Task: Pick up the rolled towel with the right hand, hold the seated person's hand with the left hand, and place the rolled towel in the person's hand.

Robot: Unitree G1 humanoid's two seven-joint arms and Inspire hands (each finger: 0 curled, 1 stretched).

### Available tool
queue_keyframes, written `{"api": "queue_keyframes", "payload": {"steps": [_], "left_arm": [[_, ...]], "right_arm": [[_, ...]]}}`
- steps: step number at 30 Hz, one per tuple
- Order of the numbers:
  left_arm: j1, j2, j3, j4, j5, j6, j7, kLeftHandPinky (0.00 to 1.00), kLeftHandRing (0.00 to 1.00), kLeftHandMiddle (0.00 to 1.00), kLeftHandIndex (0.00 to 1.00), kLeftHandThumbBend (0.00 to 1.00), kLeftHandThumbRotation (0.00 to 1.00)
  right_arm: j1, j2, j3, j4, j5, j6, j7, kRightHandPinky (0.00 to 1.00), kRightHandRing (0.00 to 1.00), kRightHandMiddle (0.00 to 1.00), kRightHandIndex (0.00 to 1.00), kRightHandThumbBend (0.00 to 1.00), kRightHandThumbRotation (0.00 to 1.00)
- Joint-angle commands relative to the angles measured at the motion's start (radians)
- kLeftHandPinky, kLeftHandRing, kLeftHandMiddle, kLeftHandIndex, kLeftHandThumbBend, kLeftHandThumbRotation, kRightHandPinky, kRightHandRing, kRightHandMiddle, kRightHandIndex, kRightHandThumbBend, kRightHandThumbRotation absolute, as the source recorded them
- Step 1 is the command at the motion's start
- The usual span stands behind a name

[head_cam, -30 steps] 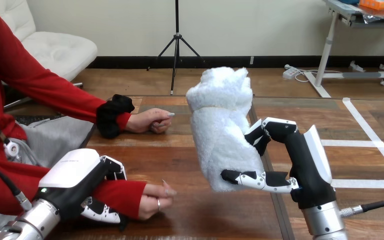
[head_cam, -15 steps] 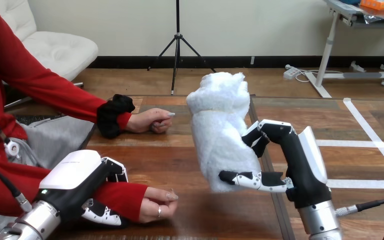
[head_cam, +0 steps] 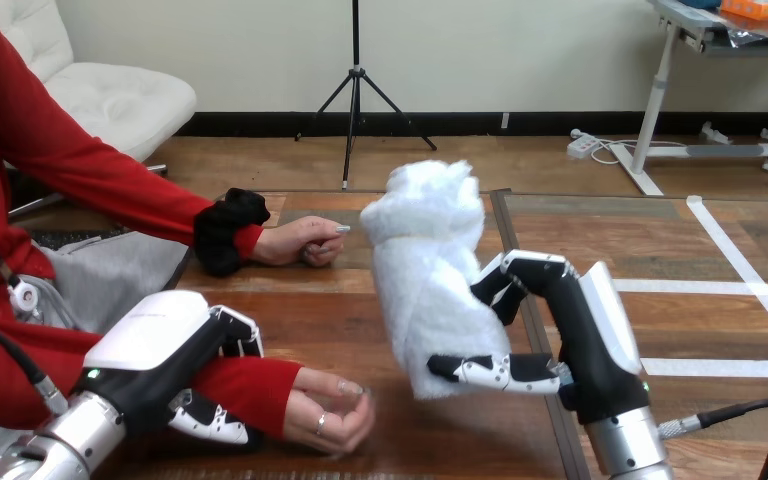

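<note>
A white rolled towel (head_cam: 428, 280) stands nearly upright above the table, and my right hand (head_cam: 560, 340) is shut on its lower half, thumb across the bottom and fingers behind it. My left hand (head_cam: 175, 370) is curled round the person's wrist at the red sleeve near the table's front edge. Past my fingers, the person's near hand (head_cam: 328, 412) lies with the palm turning up and fingers loosely curled, a short way left of and below the towel. The person's far hand (head_cam: 298, 241) rests on the table farther back.
The wooden table (head_cam: 360, 310) has open room between the two person's hands and right of my right arm. A dark seam (head_cam: 520, 270) runs front to back just right of the towel.
My right hand has carried the towel left and slightly down toward the person's near hand. That hand has shifted slightly right in my left hand's hold.
</note>
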Motion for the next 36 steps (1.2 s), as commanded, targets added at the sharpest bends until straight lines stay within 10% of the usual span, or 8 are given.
{"api": "queue_keyframes", "payload": {"steps": [1,36], "left_arm": [[-0.092,-0.032,0.027,-0.123,-0.044,-0.036,0.013,0.27,0.32,0.38,0.4,0.77,0.07],[-0.197,-0.096,0.0,-0.121,-0.013,-0.014,-0.02,0.25,0.31,0.37,0.39,0.8,0.09]], "right_arm": [[-0.119,0.003,0.007,0.001,0.017,-0.015,-0.027,0.28,0.31,0.37,0.35,0.87,0.0],[-0.012,0.053,0.106,-0.113,-0.019,-0.049,-0.037,0.26,0.29,0.35,0.33,0.87,0.0]]}}
